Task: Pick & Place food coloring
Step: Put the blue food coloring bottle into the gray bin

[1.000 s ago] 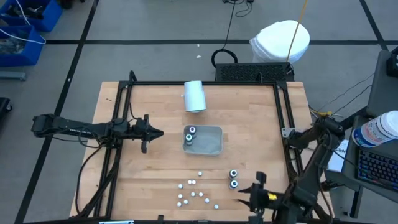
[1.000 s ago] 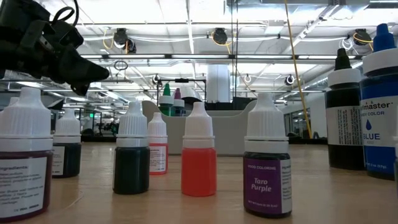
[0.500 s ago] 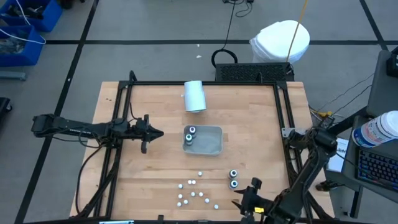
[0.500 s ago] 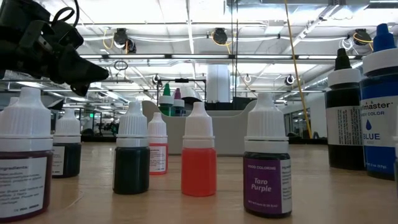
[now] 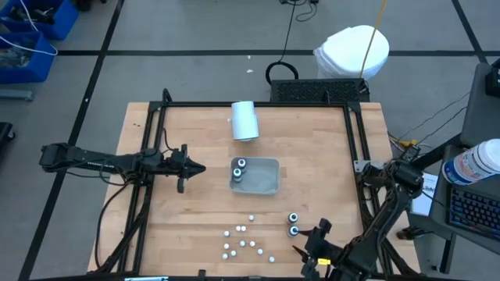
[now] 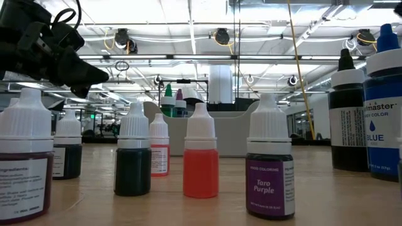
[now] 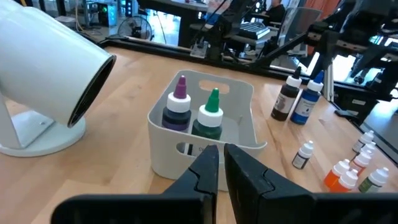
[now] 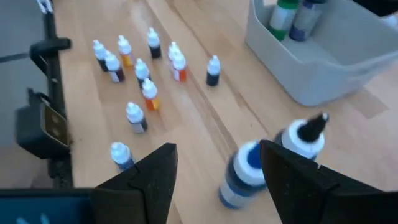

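The fingers of the right gripper point(image 5: 310, 251) stand wide apart and hold nothing; this gripper hovers at the near right of the wooden surface point(image 5: 203, 211), just beside two dark food coloring bottles with blue and black tops point(image 5: 294, 224). In the right wrist view the two dark fingers point(image 8: 149, 180) frame the blue-topped bottle point(image 8: 267, 158) between them, but do not touch it. The fingers of the left gripper point(image 5: 194, 167) are almost closed, with only a thin gap, and are empty; that arm waits at the left side of the surface, pointing at the grey rectangular plastic tray point(image 5: 269, 183). Two more dark bottles with purple and green tops point(image 7: 194, 115) stand upright inside the tray, in its left end. The small whitish-capped food coloring bottles point(image 5: 244, 242) stand scattered on the near middle of the surface, left of the right gripper. A larger white cylinder point(image 5: 244, 120) is at the far side, beyond the tray.
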Robot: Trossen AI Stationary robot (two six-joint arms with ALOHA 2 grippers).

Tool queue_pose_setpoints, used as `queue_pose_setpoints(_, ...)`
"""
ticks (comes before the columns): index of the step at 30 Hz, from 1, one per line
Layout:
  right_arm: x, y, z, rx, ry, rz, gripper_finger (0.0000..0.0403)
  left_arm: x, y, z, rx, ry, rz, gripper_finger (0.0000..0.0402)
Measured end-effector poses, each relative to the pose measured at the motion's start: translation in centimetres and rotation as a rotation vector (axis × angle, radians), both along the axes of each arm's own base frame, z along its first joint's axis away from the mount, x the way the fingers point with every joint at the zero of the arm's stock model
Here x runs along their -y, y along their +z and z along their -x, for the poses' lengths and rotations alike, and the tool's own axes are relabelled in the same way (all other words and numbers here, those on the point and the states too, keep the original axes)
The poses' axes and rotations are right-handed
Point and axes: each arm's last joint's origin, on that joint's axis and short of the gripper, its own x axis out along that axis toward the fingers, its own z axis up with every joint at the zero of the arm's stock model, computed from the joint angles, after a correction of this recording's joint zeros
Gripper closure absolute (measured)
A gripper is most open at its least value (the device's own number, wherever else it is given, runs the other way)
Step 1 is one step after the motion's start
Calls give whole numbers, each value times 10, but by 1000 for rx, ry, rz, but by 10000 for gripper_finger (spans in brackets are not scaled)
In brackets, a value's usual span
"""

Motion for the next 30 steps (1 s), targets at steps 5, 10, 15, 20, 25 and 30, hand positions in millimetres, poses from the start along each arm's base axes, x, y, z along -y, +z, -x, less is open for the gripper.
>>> queue_pose_setpoints(5,10,-15,2,0,-56,-12,188,0,0,0,1,0,0,366)
queue_pose_setpoints(10,14,-24,4,11,-90,-35,173,0,0,0,0,0,0,366)
queue_pose_setpoints(15,16,-26,3,16,-108,-52,162,0,0,0,1,0,1,366)
queue_pose_setpoints(20,20,-27,-3,-16,-117,-59,161,0,0,0,1,0,1,366)
queue_pose_setpoints(25,26,-29,-13,-73,-122,-81,161,0,0,0,3,0,1,366)
queue_pose_setpoints(30,28,-29,-20,-74,-116,-86,162,0,1,0,6,0,1,366)
